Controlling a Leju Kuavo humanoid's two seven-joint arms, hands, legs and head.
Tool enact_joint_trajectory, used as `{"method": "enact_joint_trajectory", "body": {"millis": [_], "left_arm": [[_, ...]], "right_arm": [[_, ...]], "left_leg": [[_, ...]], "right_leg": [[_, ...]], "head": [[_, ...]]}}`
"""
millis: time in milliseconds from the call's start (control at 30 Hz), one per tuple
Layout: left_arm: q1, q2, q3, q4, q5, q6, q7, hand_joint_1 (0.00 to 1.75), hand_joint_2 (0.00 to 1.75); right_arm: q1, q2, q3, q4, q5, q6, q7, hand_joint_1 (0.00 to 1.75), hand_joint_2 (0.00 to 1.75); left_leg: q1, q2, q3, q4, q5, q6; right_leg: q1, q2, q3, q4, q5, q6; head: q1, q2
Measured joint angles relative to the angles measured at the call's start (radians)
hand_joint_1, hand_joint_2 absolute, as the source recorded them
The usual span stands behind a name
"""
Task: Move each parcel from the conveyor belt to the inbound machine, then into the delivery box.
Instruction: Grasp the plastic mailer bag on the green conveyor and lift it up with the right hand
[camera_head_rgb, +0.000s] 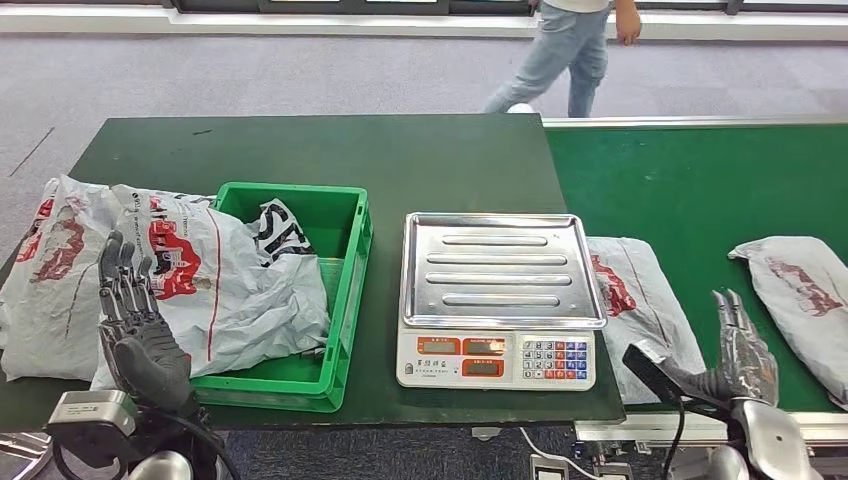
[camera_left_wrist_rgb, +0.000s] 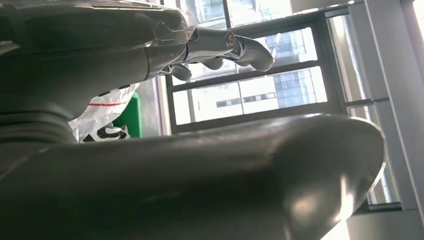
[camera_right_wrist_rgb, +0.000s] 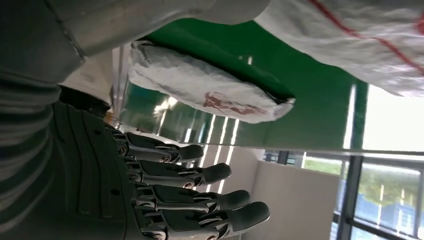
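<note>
At the near right edge of the green conveyor belt (camera_head_rgb: 700, 190), the right hand (camera_head_rgb: 742, 352) stands upright with its fingers (camera_right_wrist_rgb: 200, 172) straight and slightly apart, holding nothing, between two grey plastic mailer parcels with red print. One parcel (camera_head_rgb: 635, 300) lies on the belt just left of the hand, beside the scale, and the other parcel (camera_head_rgb: 805, 295) lies to its right near the picture's edge. Left of the belt, on the dark green table (camera_head_rgb: 320, 150), sits the electronic weighing scale with a ribbed steel tray (camera_head_rgb: 498, 268) and a keypad front. Further left stands the green plastic crate (camera_head_rgb: 345, 300), with large crumpled white-and-red bags (camera_head_rgb: 215, 290) spilling over its left rim onto the table. At the near left, the left hand (camera_head_rgb: 135, 320) rises open and empty, fingers extended, in front of those bags. Far beyond the table, a person in jeans (camera_head_rgb: 565, 50) walks across the grey floor.
</note>
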Motion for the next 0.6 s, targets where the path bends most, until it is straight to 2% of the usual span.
{"method": "enact_joint_trajectory", "body": {"millis": [333, 600], "left_arm": [[-0.062, 0.028, 0.000, 0.070, 0.013, 0.007, -0.025, 0.00, 0.00], [-0.075, 0.035, 0.000, 0.089, 0.011, 0.027, -0.034, 0.00, 0.00]], "right_arm": [[-0.132, -0.097, -0.016, 0.217, -0.030, 0.017, -0.027, 0.00, 1.75], [-0.259, -0.109, -0.008, 0.359, -0.040, 0.018, -0.032, 0.00, 1.75]], "left_leg": [[0.000, 0.000, 0.000, 0.000, 0.000, 0.000], [0.000, 0.000, -0.001, 0.000, 0.001, 0.001]], "right_leg": [[0.000, 0.000, 0.000, 0.000, 0.000, 0.000], [0.000, 0.000, 0.000, 0.000, 0.001, 0.000]], "head": [[0.000, 0.000], [0.000, 0.000]]}}
